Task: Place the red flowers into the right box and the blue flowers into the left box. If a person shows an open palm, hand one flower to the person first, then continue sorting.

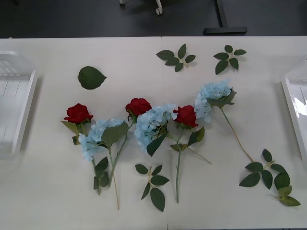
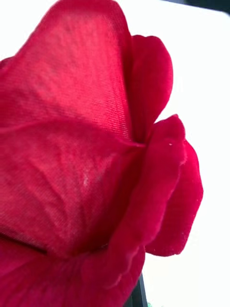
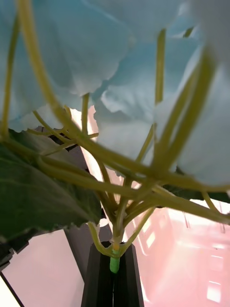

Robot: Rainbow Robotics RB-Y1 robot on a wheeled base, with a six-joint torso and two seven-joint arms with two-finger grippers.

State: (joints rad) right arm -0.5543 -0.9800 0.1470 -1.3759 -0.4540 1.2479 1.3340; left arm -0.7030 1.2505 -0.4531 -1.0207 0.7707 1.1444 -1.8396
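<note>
Three red flowers [image 1: 78,113] [image 1: 138,106] [image 1: 186,116] and three blue flowers [image 1: 96,136] [image 1: 152,123] [image 1: 211,98] lie mixed in a row on the white table. The left box [image 1: 26,110] sits at the table's left edge and the right box [image 1: 293,105] at its right edge. In the left wrist view my left gripper [image 3: 114,263] is shut on the green stem of another blue flower [image 3: 120,62], whose head hangs close above. In the right wrist view a red flower [image 2: 81,158] sits right against the camera, held by my right gripper; a dark finger [image 2: 138,291] barely shows under the petals.
Loose green leaf sprigs lie around the flowers: a single leaf [image 1: 91,77], two sprigs at the back [image 1: 176,57] [image 1: 228,57], one at the front [image 1: 152,184] and one at the front right [image 1: 268,175]. A dark floor runs beyond the table's far edge.
</note>
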